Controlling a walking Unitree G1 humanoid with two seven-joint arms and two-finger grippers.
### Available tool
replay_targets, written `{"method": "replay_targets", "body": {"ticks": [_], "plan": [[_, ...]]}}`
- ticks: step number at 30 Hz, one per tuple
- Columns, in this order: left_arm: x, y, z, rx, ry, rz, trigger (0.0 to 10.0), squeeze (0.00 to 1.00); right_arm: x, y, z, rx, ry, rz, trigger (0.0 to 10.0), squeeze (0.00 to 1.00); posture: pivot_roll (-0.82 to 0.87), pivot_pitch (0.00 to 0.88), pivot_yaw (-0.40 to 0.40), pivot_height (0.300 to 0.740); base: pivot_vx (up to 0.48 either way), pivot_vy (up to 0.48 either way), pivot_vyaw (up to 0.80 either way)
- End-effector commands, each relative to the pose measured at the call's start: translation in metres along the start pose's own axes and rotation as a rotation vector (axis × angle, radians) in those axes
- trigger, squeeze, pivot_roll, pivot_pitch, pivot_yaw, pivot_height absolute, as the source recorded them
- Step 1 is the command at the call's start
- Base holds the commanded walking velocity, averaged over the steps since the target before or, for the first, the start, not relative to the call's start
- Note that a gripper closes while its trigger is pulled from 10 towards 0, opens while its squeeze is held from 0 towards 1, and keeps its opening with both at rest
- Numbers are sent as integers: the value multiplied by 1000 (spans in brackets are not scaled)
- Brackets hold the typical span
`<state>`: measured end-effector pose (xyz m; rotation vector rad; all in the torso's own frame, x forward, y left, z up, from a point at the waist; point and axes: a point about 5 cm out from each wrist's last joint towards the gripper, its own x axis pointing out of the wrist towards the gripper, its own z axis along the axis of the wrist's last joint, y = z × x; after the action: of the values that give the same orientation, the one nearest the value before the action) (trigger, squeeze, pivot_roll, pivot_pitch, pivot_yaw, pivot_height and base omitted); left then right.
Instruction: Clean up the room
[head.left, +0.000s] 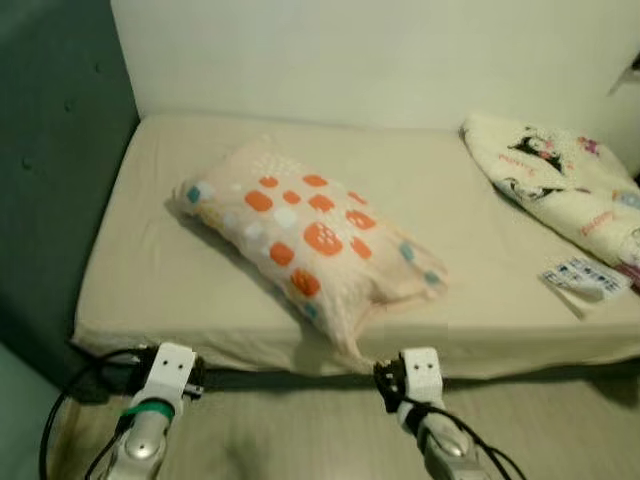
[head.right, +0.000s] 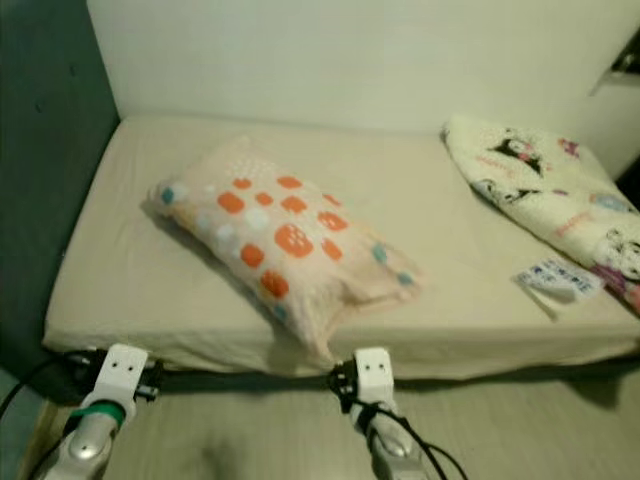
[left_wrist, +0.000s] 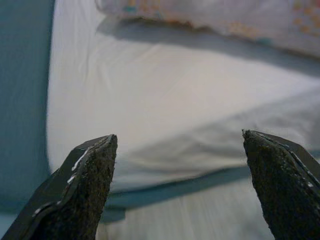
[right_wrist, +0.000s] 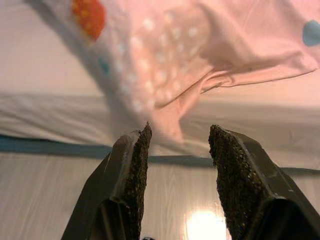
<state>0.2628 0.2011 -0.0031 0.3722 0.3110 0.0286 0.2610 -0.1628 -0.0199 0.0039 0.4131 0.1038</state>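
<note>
At the bed's near edge, both grippers hung low with fingers spread, nothing held.

One pillow, peach with orange, white and teal dots, lay slantwise on the mattress, its lower corner drooping over the edge just beyond the right gripper, apart from both fingers. The left gripper, fingers wider apart, faced bare sheet near the bed's left corner, well clear of the pillow. One cartoon-print blanket lay at the far right, and one small printed packet sat beside it; its writing was too blurred to read.
</note>
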Motion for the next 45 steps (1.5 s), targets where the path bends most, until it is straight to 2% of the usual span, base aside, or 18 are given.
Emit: {"method": "replay_targets", "body": {"ticks": [1,9,15,17,22,29,35,45], "plan": [[2,-4,8,16,-35,-27,10000,0,-2,-5,-4,17,12,-28,10000,0,59,15,-22,740,386,0,0],[16,-15,46,46,-175,-97,10000,0,-5,-14,-7,31,26,-93,10000,0,46,16,-15,740,378,0,-453],[18,-18,55,65,-216,-119,10000,0,-5,-17,-7,32,32,-114,10000,0,46,16,-15,740,221,0,-575],[18,-19,59,76,-244,-138,10000,0,-3,-18,-4,6,25,-115,10000,0,49,16,-15,740,0,0,0],[13,-22,56,91,-254,-155,10000,0,-1,-14,0,-14,14,-96,10000,0,53,18,-16,740,0,0,0],[7,-27,46,78,-221,-144,10000,0,3,-6,5,-44,-1,-58,10000,0,59,21,-14,740,0,0,0],[5,-24,39,60,-186,-102,10000,0,5,3,8,-73,-11,-7,10000,0,63,33,-15,740,0,0,0],[2,-18,34,43,-177,-85,10000,0,8,8,15,-69,-45,-9,10000,0,70,44,-14,730,0,0,0]]}}
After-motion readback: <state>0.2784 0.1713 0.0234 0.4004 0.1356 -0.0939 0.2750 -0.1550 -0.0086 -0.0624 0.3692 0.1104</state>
